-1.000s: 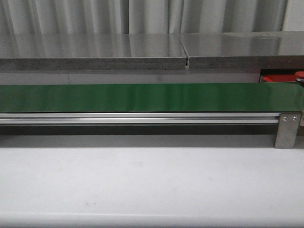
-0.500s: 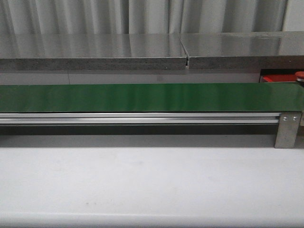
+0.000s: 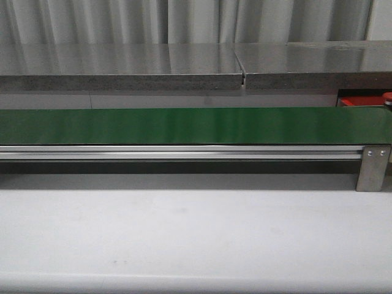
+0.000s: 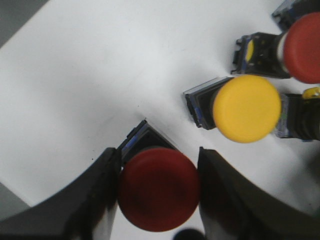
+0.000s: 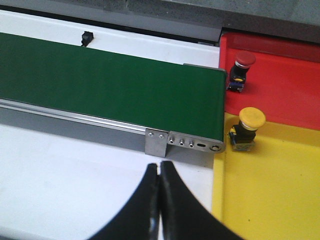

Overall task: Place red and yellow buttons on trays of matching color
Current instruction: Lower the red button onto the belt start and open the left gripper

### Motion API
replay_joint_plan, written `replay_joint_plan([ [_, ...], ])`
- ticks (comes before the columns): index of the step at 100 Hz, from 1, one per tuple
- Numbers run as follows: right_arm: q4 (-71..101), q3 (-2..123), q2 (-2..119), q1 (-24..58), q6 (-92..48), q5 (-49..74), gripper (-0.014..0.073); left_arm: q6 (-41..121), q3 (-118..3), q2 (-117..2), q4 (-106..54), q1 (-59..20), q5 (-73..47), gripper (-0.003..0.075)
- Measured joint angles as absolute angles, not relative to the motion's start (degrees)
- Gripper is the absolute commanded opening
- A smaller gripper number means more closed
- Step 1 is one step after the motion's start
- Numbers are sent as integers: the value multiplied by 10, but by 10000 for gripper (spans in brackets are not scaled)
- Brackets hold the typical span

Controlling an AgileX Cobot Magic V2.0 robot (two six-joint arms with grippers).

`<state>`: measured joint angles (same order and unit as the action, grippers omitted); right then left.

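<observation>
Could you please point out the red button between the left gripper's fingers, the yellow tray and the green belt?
Red button [image 4: 159, 189]: left wrist view, middle of its round cap.
Yellow tray [image 5: 272, 187]: right wrist view, bare floor.
Green belt [image 3: 184, 125]: front view, middle of its top surface.

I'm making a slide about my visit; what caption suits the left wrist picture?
Left claw closed around a red button, with a yellow button lying nearby on the white surface.
</observation>
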<state>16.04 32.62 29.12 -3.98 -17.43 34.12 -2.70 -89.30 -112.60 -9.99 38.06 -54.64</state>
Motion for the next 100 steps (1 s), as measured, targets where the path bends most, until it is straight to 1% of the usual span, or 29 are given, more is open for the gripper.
replay_joint_plan([
  [25,160,326,291,-40,-174,341,-118,0,-885,-1045,-132,381,-561,150],
  [37,160,326,291,-40,-174,341,-118,16,-884,-1016,-145,366,-561,150],
  [49,160,326,291,-40,-174,341,-118,20,-884,-1002,-148,337,-564,150],
  [86,160,326,291,-40,-174,341,-118,22,-884,-1000,-150,212,-563,150],
  [100,160,326,291,-40,-174,341,-118,22,-884,-1005,-150,188,-560,150],
])
